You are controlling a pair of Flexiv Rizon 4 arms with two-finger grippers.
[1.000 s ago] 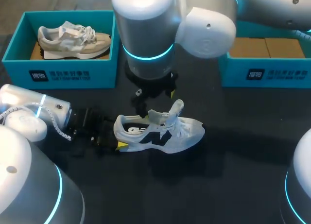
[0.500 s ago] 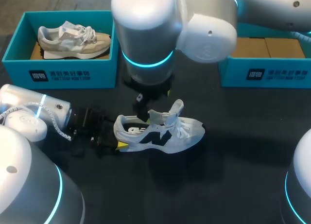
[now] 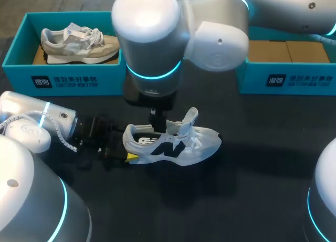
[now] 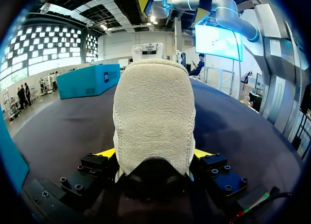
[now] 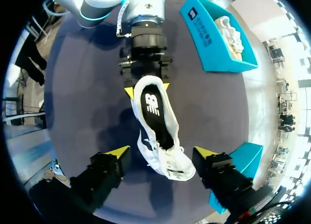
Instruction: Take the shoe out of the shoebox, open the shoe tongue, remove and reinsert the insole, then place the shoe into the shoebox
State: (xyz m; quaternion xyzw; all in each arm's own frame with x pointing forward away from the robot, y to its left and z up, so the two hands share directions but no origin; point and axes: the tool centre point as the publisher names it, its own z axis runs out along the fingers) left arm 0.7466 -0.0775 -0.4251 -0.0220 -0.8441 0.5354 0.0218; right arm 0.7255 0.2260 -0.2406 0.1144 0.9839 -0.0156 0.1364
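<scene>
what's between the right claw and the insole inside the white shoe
Nothing visible. The right claw hangs open above the white shoe; its tongue is lifted off the opening, so the insole lies bare below. The left claw clamps the heel, clear of the opening.

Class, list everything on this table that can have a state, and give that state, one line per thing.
white shoe: upright on the table, out of the boxes
tongue: lifted up
insole: inside the white shoe
left gripper: shut on the white shoe's heel
right gripper: open, over the white shoe
beige shoe: lying in the left shoebox
left shoebox: open, no lid
right shoebox: open, no lid
</scene>
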